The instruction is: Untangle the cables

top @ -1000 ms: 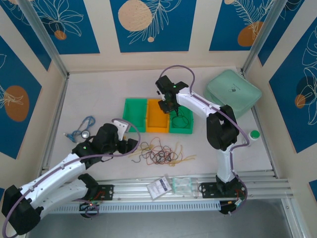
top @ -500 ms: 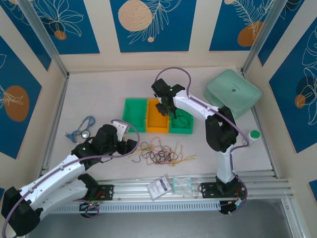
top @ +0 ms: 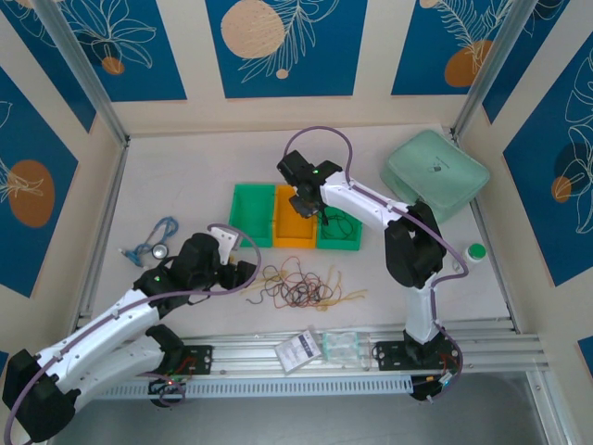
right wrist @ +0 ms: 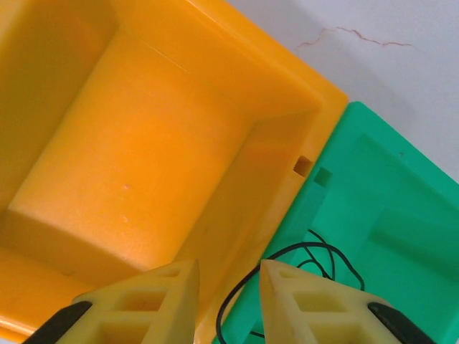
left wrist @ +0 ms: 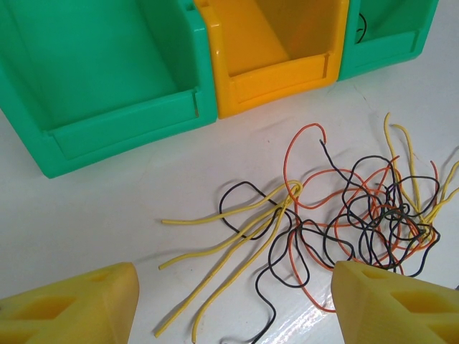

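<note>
The cables (top: 301, 286) lie as a loose tangle of yellow, red and black wires on the white table in front of the bins. From the left wrist, the tangle (left wrist: 358, 208) is at the right, with yellow strands (left wrist: 229, 236) trailing left. My left gripper (top: 238, 270) hovers just left of the pile, open, its fingers (left wrist: 72, 304) wide apart over the yellow ends. My right gripper (top: 311, 209) hangs over the wall between the orange bin (right wrist: 143, 165) and the right green bin (right wrist: 387, 236). It stands narrowly open with nothing between its fingers (right wrist: 315, 301). A black cable (right wrist: 315, 251) lies in that green bin.
Three bins stand in a row: green (top: 252, 213), orange (top: 289, 222), green (top: 345, 239). A blue cord with a metal disc (top: 157, 243) lies at the left. A pale green plastic box and a white bottle with a green cap (top: 476, 252) sit at the right. Packets (top: 320, 348) lie on the near rail.
My right gripper has shifted slightly left. The left arm and the tangle have not moved.
</note>
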